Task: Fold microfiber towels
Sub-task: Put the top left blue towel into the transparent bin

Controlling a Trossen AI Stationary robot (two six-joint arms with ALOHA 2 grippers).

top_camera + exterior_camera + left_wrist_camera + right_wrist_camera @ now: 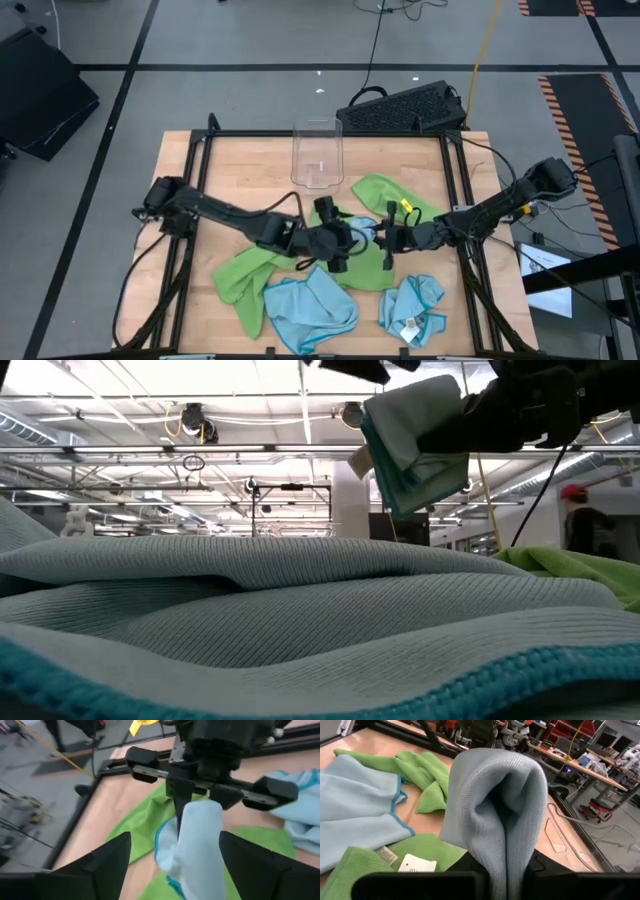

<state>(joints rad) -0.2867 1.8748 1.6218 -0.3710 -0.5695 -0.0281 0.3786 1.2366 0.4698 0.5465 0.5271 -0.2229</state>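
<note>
A folded light blue microfiber towel hangs in the air over the middle of the table, with my right gripper shut on it from the right. My left gripper faces it from the left and is open. Its two fingers stand on either side of the towel's free end without touching it. Other towels lie on the table: green ones and light blue ones. In the low view the held towel is seen high above a light blue towel close to the camera. My right gripper pinches the folded light blue towel between its two fingers, several layers together, at one end of the bundle. The fingers come nearly level from the table's right. The towel is lifted clear of the table, its rounded fold pointing away from the gripper.
A clear plastic bin stands at the far middle of the table. A green towel lies right under the two grippers. A black keyboard-like device sits beyond the far edge. A person is in the room behind.
</note>
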